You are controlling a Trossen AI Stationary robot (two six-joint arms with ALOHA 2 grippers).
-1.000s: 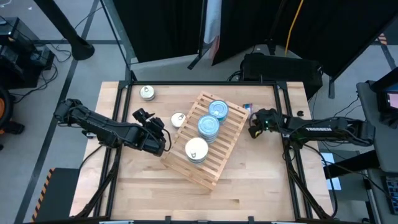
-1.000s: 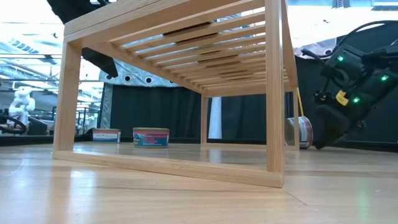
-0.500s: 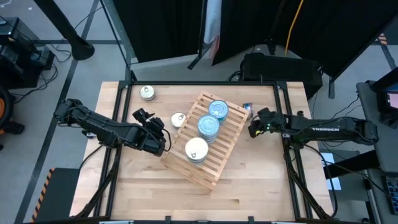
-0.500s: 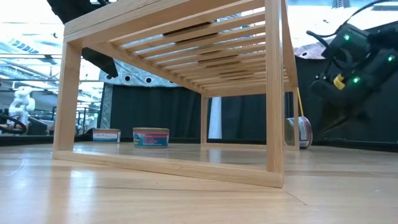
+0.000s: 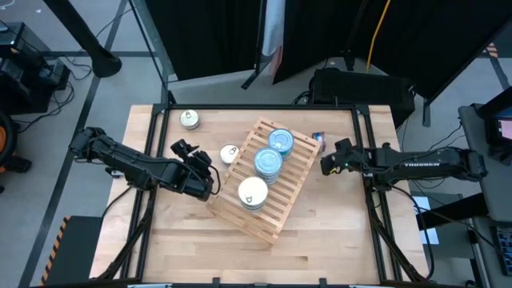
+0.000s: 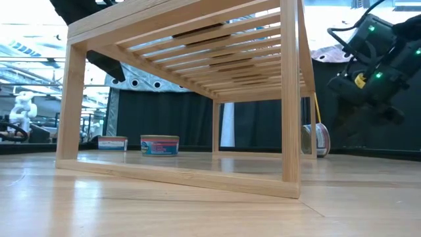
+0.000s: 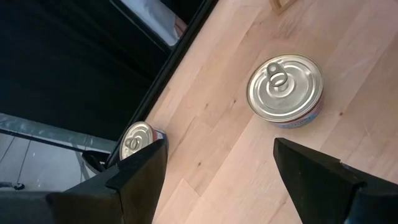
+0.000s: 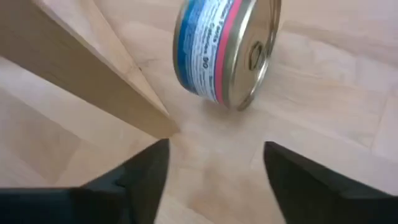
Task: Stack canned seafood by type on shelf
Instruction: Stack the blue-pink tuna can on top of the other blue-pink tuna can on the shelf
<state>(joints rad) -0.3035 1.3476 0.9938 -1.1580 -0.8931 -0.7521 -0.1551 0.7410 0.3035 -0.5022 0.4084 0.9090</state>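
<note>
I see the wooden shelf (image 5: 264,180) lying at a slant in the middle of the table (image 5: 336,240). On its slats sit two stacks of blue-topped tins (image 5: 274,152) and one of white-topped tins (image 5: 253,192). Just beside the shelf's left edge stands a silver pull-tab tin (image 5: 230,154), with a second one (image 5: 189,119) farther off toward the table's far left corner. My left end effector (image 5: 210,172) hovers by the shelf's left side, fingers spread and empty. My right end effector (image 5: 324,166) sits off the shelf's right side, fingers apart, holding nothing; a tin on its edge (image 8: 225,51) rests just beside that corner of the shelf.
</note>
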